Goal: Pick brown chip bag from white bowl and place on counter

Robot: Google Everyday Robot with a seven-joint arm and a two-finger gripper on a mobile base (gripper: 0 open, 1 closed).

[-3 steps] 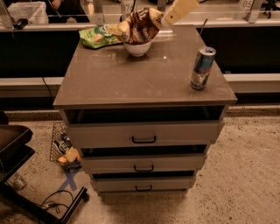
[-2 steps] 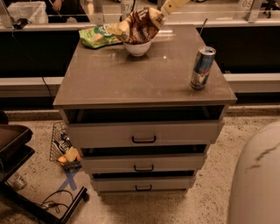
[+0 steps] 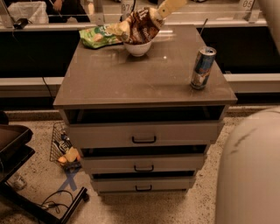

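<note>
Tool [image 3: 161, 11], top centre, at brown chip bag [image 3: 140, 27] in white bowl [image 3: 137, 48]; grip cannot be told. Lift vertically, then lower onto tabletop [image 3: 131, 81].

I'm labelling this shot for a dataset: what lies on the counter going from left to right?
Left to right: green snack bag → brown chip bag in the white bowl → end effector, at the bag's upper right over the back edge of the counter → drink can.
</note>
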